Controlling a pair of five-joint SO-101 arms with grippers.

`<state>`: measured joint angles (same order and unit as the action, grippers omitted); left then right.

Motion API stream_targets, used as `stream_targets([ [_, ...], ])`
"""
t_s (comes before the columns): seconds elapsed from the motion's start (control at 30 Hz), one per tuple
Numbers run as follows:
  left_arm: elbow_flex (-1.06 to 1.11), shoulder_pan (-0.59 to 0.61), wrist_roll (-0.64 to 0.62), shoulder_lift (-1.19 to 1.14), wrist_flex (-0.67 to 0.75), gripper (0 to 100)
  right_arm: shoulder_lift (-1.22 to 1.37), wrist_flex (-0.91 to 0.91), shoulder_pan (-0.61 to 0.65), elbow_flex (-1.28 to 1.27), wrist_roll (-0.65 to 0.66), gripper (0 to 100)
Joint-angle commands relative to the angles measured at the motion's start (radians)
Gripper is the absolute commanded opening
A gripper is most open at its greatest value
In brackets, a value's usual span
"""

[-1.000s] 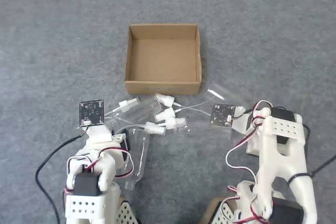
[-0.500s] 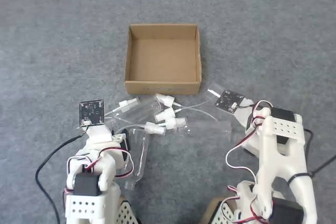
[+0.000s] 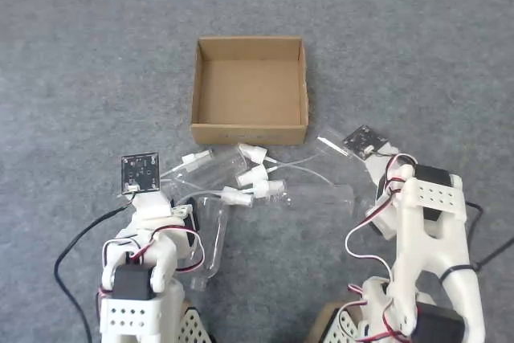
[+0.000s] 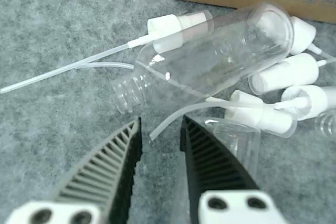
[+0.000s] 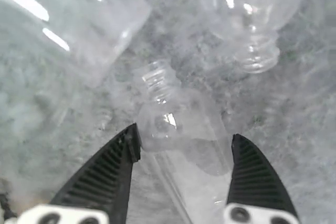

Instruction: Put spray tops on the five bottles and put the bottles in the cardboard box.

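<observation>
Robotics lab setup on a grey felt mat [image 3: 88,70].

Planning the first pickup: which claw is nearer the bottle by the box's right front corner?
Right. Right claw is beside that bottle; left claw is far across the spray tops.

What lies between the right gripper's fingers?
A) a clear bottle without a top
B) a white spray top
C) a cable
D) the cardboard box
A: the right gripper stands open on either side of a clear bottle whose threaded neck is bare.
</observation>
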<state>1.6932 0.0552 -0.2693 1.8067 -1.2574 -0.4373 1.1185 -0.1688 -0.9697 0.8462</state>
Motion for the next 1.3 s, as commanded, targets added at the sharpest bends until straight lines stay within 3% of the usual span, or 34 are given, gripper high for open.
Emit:
stream_targets([
  [0.0,-0.008,0.002,-0.006,0.012,-0.005,11,-0.013,-0.004,-0.012,0.032,-0.115,15.8],
  [0.17,-0.008,0.002,-0.006,0.012,-0.005,11,-0.004,-0.004,-0.013,0.074,-0.235,15.8],
  [0.43,-0.008,0.002,-0.006,0.012,-0.005,11,-0.002,0.005,0.005,0.08,-0.241,17.4],
  [0.67,-0.008,0.002,-0.006,0.012,-0.005,11,-0.002,0.056,0.056,0.075,-0.16,33.1],
  [0.9,-0.008,0.002,-0.006,0.012,-0.005,11,-0.001,0.056,0.048,0.072,0.028,32.2],
  [1.27,-0.008,0.002,-0.006,0.012,-0.005,11,-0.001,0.047,0.048,0.017,0.187,32.2],
])
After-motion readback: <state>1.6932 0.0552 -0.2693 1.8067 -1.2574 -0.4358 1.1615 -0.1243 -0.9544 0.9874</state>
